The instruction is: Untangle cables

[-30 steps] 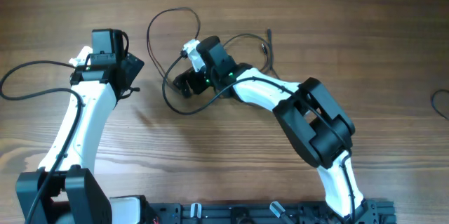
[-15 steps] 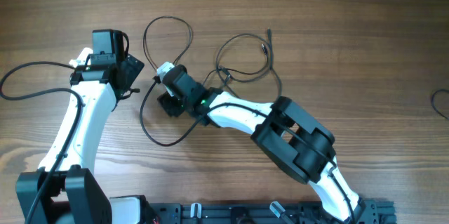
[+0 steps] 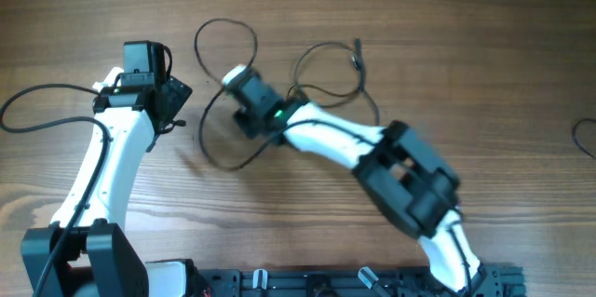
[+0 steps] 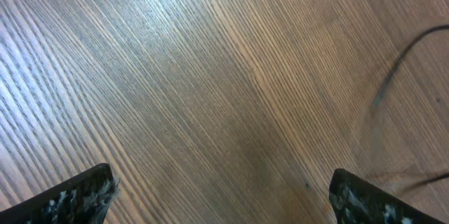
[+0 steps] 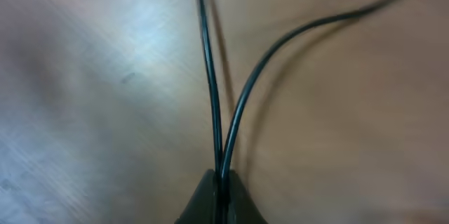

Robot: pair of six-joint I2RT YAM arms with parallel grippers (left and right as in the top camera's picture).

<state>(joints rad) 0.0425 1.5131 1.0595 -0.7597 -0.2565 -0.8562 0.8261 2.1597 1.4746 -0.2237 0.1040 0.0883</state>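
The cables (image 3: 328, 75) lie as thin black loops on the wooden table, one loop at upper left (image 3: 226, 33), one to the right ending in a small plug (image 3: 357, 52). My right gripper (image 3: 248, 122) sits where the loops meet. In the right wrist view its fingers (image 5: 222, 185) are shut on two cable strands (image 5: 209, 76) that run side by side out of the jaws and fork apart farther up. My left gripper (image 3: 177, 101) hovers left of the loops, open, with only bare wood between its fingertips (image 4: 78, 197). A cable strand (image 4: 398, 61) shows at that view's right edge.
The left arm's thick black wire (image 3: 33, 111) curves along the table's left side. Another black wire (image 3: 584, 139) pokes in at the right edge. A black rail (image 3: 354, 283) runs along the near edge between the arm bases.
My right gripper closed from open onto two cable strands, swinging left and then back a little right and up; the lower loop shifted with it. The left arm held still.
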